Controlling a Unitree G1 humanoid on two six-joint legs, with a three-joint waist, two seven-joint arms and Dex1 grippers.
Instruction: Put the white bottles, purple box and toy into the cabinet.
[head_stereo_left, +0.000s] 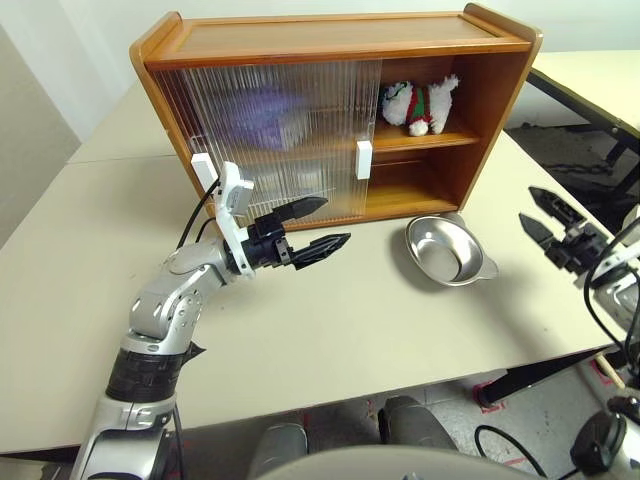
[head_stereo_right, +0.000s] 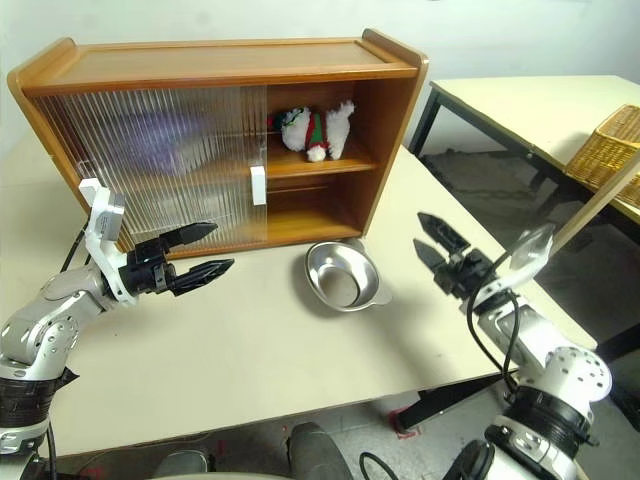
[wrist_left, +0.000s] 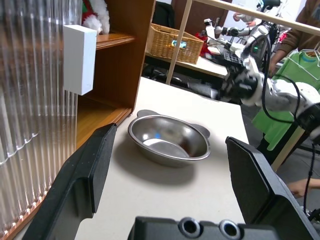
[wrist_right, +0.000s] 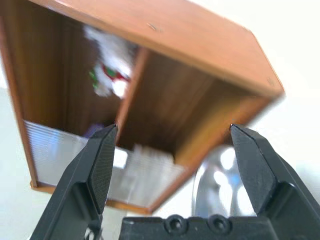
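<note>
The cabinet (head_stereo_left: 330, 35) stands at the back of the table, its two ribbed sliding doors covering the left part and its right section standing open. On the upper shelf of that open section sits the toy (head_stereo_left: 420, 103). A purple blur behind the doors on the upper shelf is the purple box (head_stereo_left: 262, 115). The white bottles are hidden. My left gripper (head_stereo_left: 338, 220) hovers open and empty in front of the doors' lower part. Open and empty too, my right gripper (head_stereo_left: 527, 204) hangs over the table's right part, pointing towards the cabinet.
A shiny metal bowl (head_stereo_left: 447, 250) sits on the table (head_stereo_left: 330, 320) in front of the cabinet's open section. White handles (head_stereo_left: 364, 159) stick out from the doors. A wicker basket (head_stereo_right: 610, 135) stands on a second table at the right.
</note>
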